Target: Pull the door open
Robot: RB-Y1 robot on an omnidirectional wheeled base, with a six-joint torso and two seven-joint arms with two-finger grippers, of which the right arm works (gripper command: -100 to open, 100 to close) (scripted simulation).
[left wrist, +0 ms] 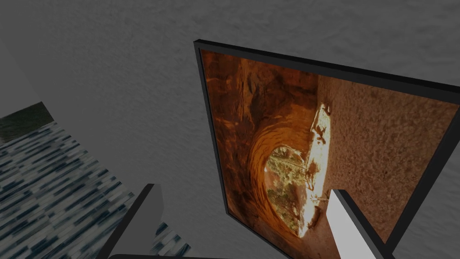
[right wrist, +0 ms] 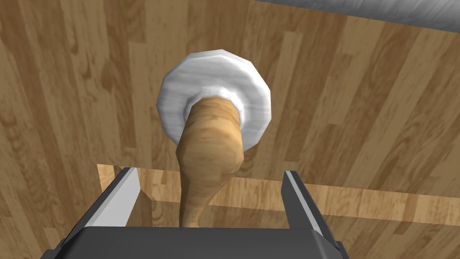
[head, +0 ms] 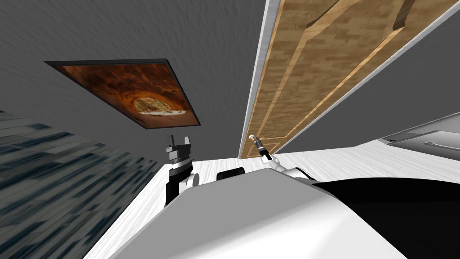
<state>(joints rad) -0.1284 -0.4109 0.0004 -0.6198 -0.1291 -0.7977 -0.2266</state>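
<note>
Wood planks in warm tan make up the door point(head: 314, 67), which stands just ahead of me on my right, with a lighter inlaid strip outlining its panel. A pale grey frame point(head: 258, 67) runs along its edge, and a rough grey wall point(head: 134, 31) lies to either side. On that wall, left of the door, hangs a dark-framed picture point(head: 130, 92) in orange and brown. Further left is a surface streaked dark blue and white point(head: 54, 171), and the floor point(head: 359, 157) at the foot of the door is pale.

My right gripper point(right wrist: 207, 172) is up against the door at the handle point(right wrist: 211, 153), a tan lever that stands out from a round white plate point(right wrist: 251, 94). The lever runs down between my two fingers towards the dark body of the gripper. The fingers are spread wide, one on each side of it, with a gap showing on both sides, so they grip nothing. I cannot tell whether the lever's end touches the gripper body.

My left gripper point(head: 179, 141) is raised near the wall below the picture, its fingers wide apart and empty.
</note>
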